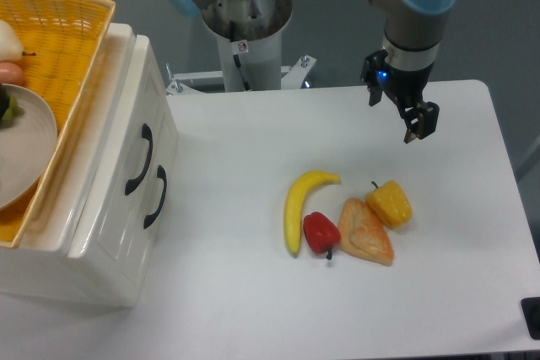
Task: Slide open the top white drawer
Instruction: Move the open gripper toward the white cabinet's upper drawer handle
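Top white drawer (pixel 135 153): upper of two in white cabinet (pixel 101 233) at left edge of tabletop (pixel 253 292); looks shut, front flush with cabinet face; curved black handle (pixel 140 160) on its front.
Lower drawer (pixel 152 208): just below the top one in this view, own black handle (pixel 156 197), also looks shut.
Hand (pixel 412 128): black two-finger unit on UR5e arm (pixel 413 6), hanging over the far right part of tabletop, well apart from cabinet; holds nothing; fingers seen nearly edge-on, cannot tell if apart or together; blue light lit on wrist.
Yellow woven basket (pixel 76 65): sits on top of cabinet, partly cut off by frame edge.
Plate (pixel 25 149): pale, round, inside basket; small food items at its far-left edge, too cropped to name.
Banana (pixel 297 208): yellow, lying on tabletop centre, curve opening right.
Red bell pepper (pixel 321 232): just right of banana, touching or nearly so.
Pastry wedge (pixel 366 232): orange-tan, triangular, right of red pepper, touching it.
Yellow bell pepper (pixel 390 203): above-right of the wedge, touching it.
Arm base (pixel 249 31): white pedestal beyond the far edge of tabletop.
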`<action>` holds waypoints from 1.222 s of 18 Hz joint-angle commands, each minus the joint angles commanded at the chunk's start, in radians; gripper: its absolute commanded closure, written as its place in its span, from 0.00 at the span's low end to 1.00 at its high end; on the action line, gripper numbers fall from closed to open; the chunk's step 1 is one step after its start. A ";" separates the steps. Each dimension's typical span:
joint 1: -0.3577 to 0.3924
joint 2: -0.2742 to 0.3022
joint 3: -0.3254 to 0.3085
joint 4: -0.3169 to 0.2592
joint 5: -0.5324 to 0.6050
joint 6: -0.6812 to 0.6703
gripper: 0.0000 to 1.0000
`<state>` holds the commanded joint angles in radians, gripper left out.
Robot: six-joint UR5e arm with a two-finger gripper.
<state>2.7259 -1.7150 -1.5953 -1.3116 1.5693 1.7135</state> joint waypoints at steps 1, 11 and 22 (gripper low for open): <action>0.002 0.000 -0.002 0.000 0.000 0.002 0.00; -0.021 -0.002 -0.044 0.003 -0.002 -0.014 0.00; -0.057 0.003 -0.087 0.000 0.005 -0.162 0.00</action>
<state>2.6692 -1.7119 -1.6828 -1.3116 1.5738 1.5510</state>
